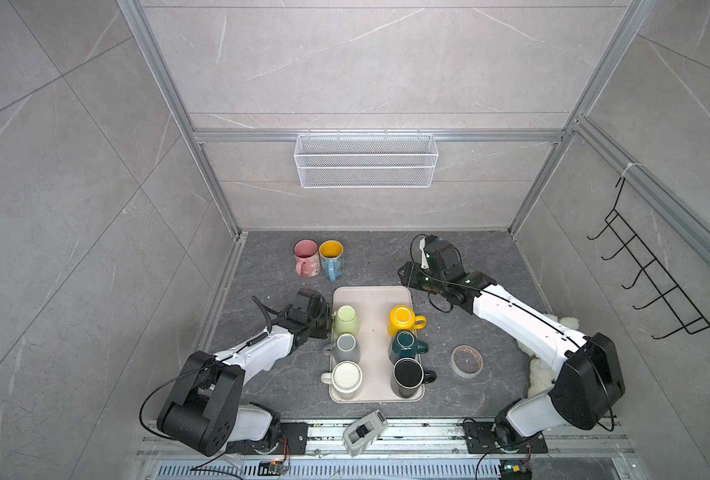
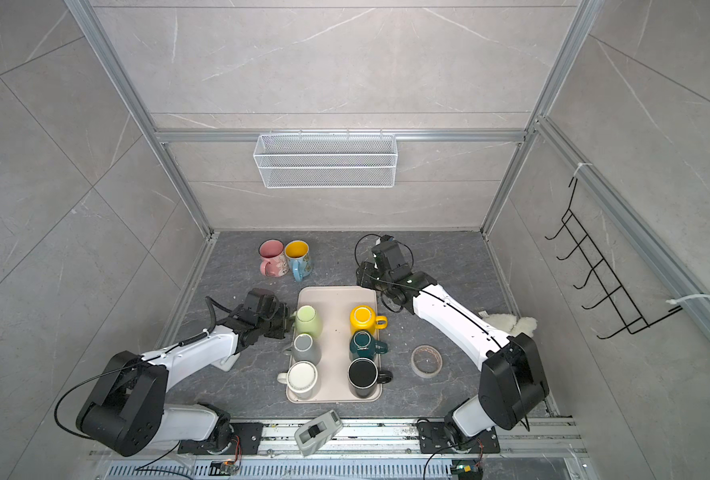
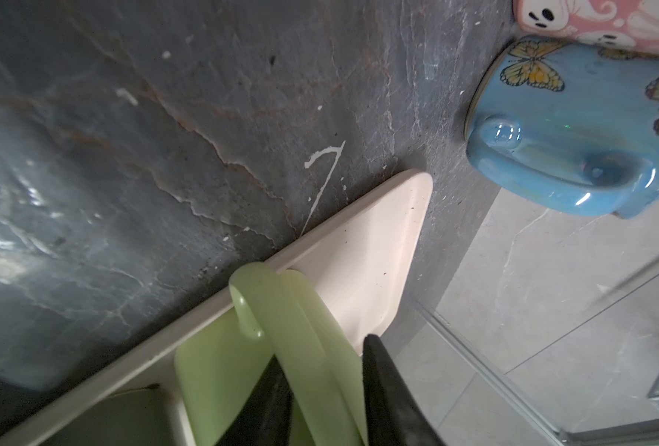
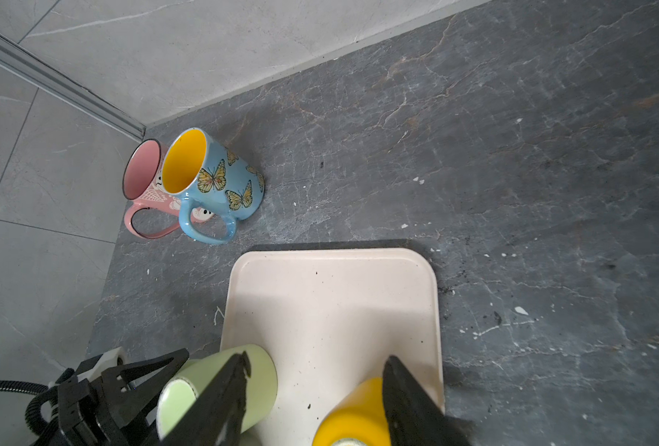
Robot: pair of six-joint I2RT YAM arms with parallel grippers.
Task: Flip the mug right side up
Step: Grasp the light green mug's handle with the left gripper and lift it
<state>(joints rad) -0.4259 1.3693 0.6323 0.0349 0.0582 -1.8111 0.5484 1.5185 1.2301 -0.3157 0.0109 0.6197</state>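
Pale-green mug (image 1: 346, 321) sits inverted on tray (image 1: 372, 299); handle (image 3: 301, 340) between left jaws.

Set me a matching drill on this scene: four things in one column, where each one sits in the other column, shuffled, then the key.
1. light green mug
2. blue butterfly mug
3. tape roll
4. wire basket

A. hung on the back wall
B. flat on the table, right of the tray
C. on the tray, handle between the fingers of the left gripper
D. upright beyond the tray, beside the pink mug

Pairs: 1-C, 2-D, 3-B, 4-A
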